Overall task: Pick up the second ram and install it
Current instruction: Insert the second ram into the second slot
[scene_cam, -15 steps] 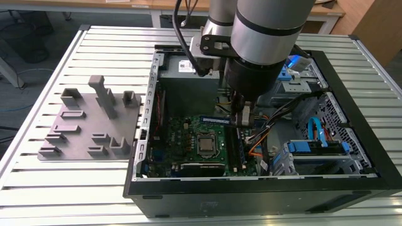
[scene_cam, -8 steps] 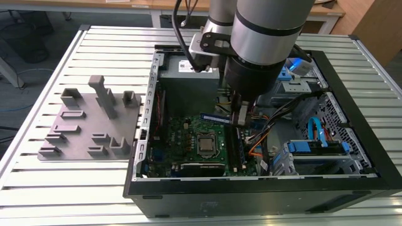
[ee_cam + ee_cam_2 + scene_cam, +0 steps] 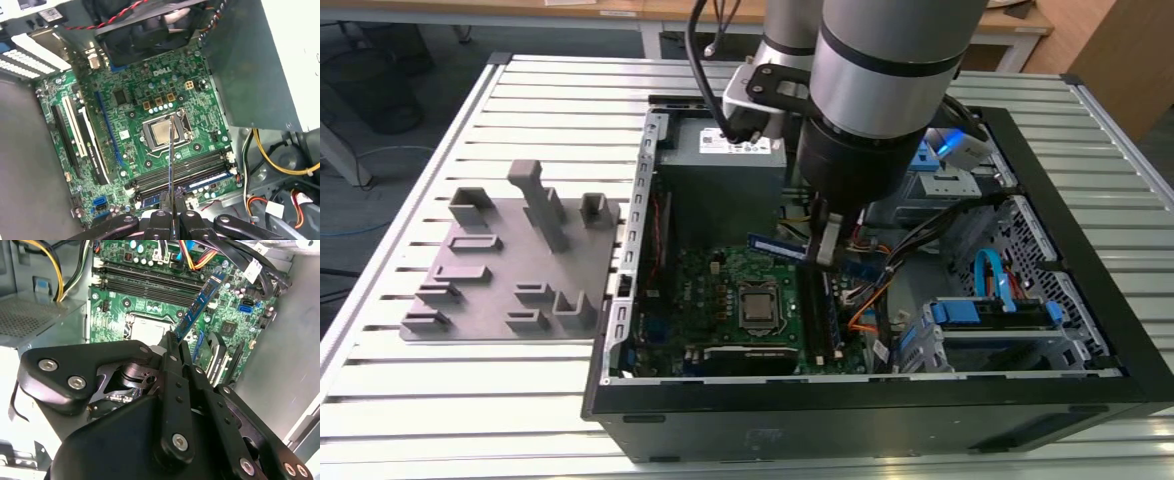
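Fingers (image 3: 175, 390) of the gripper (image 3: 172, 339) are pinching shut on one end of the second ram (image 3: 201, 300). They are holding it on edge in the air above the green motherboard (image 3: 125, 115), over the memory slots (image 3: 185, 172) beside the processor socket (image 3: 162, 132). The arm (image 3: 881, 90) is reaching almost straight down into the open computer case (image 3: 854, 400). A white label (image 3: 740, 142) is showing on the power supply (image 3: 720, 175), its print too small to make out.

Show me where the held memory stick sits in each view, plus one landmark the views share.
Exterior view: the memory stick is clamped in the gripper, above the green board.
Second wrist view: it slants out from the gripper over the green board.
First wrist view: edge-on, a thin dark line in front of the processor socket.
Shared landmark: the processor socket.
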